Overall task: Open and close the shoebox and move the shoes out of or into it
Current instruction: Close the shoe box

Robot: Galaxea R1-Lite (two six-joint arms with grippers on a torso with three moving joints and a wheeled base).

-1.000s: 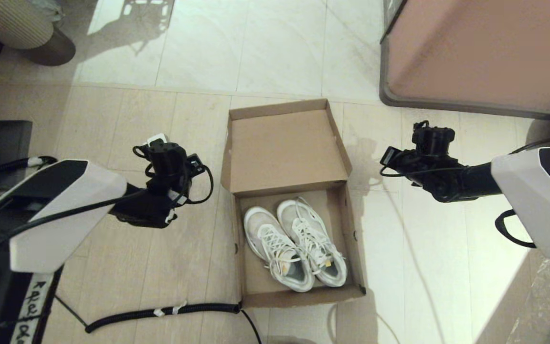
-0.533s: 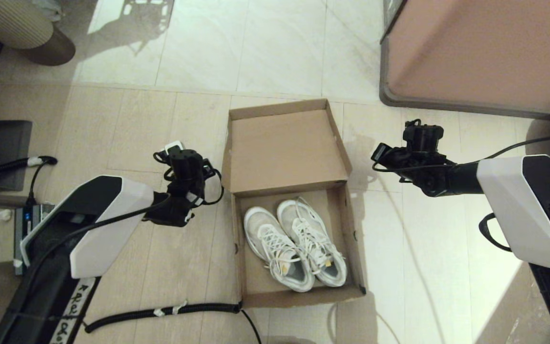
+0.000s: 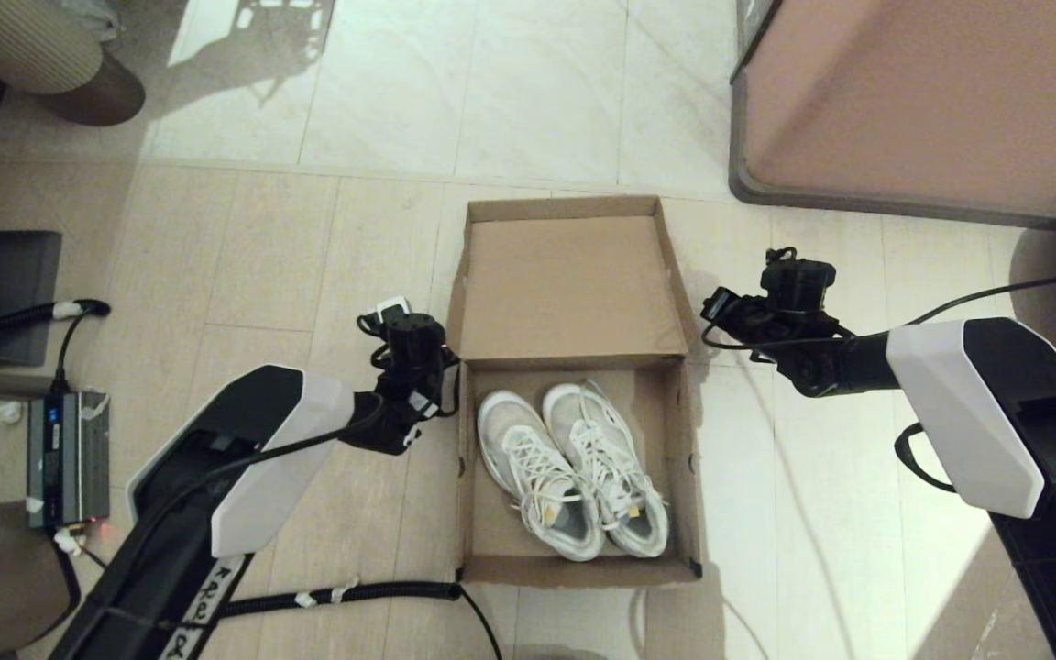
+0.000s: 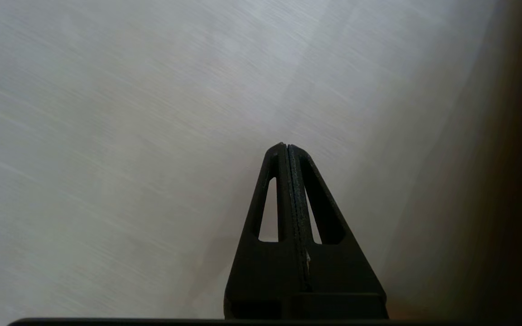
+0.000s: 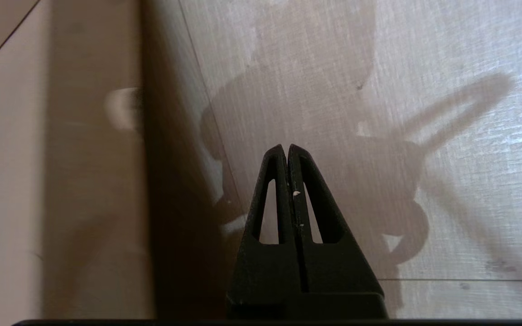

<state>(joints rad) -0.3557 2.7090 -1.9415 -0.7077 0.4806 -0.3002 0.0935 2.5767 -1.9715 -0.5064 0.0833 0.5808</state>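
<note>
Both arms closed in — shoebox (image 3: 574,293) shifted rightward.

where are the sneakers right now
In the head view, the shoes lie side by side inside the open shoebox on the floor, centred before the robot, between the left gripper and right gripper.

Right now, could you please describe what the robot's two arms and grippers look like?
Both arms have white forearm shells with glossy black panels, then black wrists wrapped in loose black cables. The left gripper and the right gripper each have matte black tapered fingers with triangular cut-outs and textured pads. A handwritten white strip runs along the left arm's base.
</note>
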